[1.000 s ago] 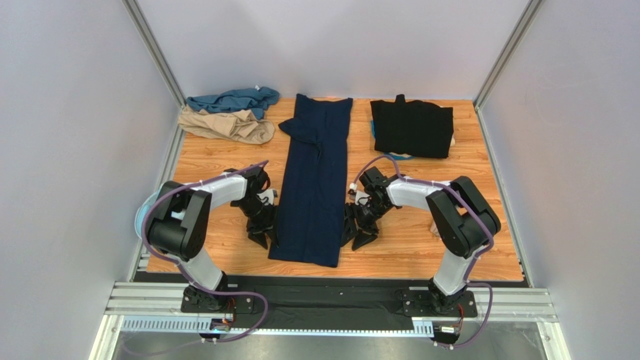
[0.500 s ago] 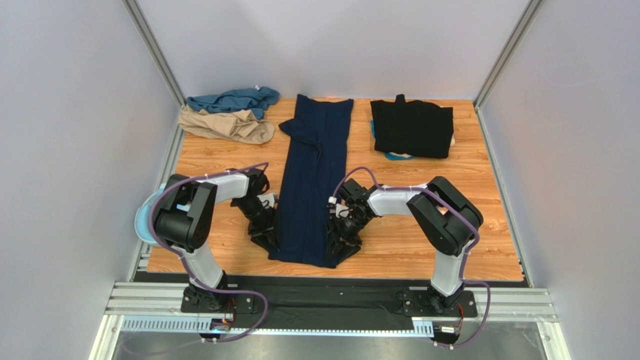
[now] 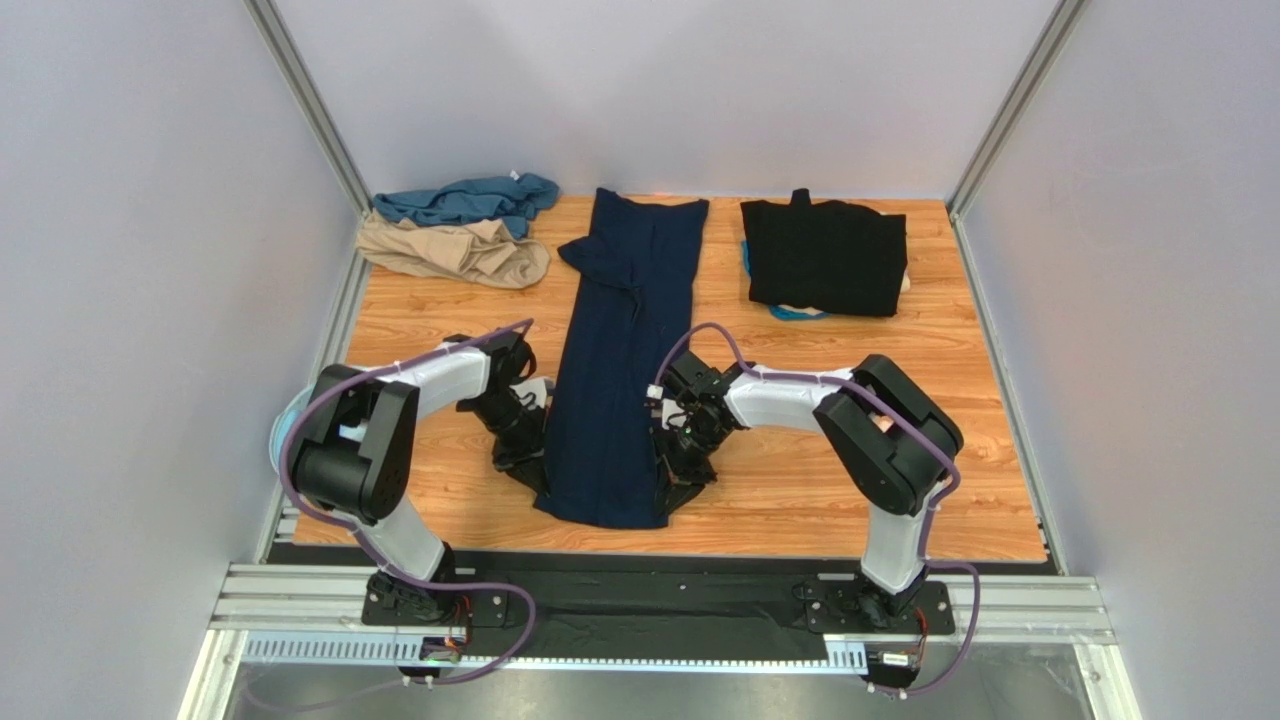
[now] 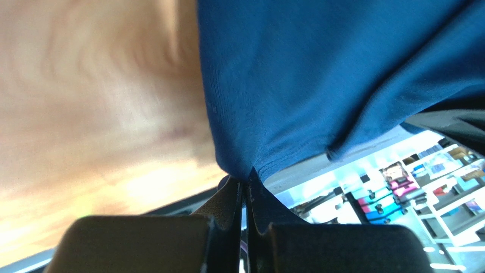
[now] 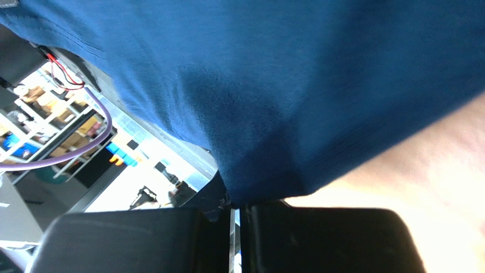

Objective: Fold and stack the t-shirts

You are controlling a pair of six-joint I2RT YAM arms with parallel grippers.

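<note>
Four t-shirts in plain view on the wooden table (image 3: 451, 323), count them. The navy shirt (image 3: 624, 360) runs as one long strip down the centre, from far to near. The black shirt (image 3: 824, 255) lies folded flat at far right. The teal shirt (image 3: 466, 198) is crumpled in the far left corner, and the tan shirt (image 3: 451, 251) is bunched just near of it, touching it. Two arms, two grippers, both at the navy shirt's near end.

From above, the dark fingers melt into the dark cloth and are hard to pick out. A pale sliver (image 3: 784, 312) peeks from under the black shirt's near edge, and what it is cannot be told. A pale blue ring (image 3: 280, 443) at the table's left edge is mostly covered by the left arm. In both wrist views the wood is a blur.

Both arms are folded low, forearms angled inward toward the centre strip. The left gripper (image 4: 246, 190) has its fingers pressed together, pinching the navy shirt's near left edge, the cloth rising out of the nip. The right gripper (image 5: 234, 207) mirrors it, fingers clamped tight on the near right edge.
</note>
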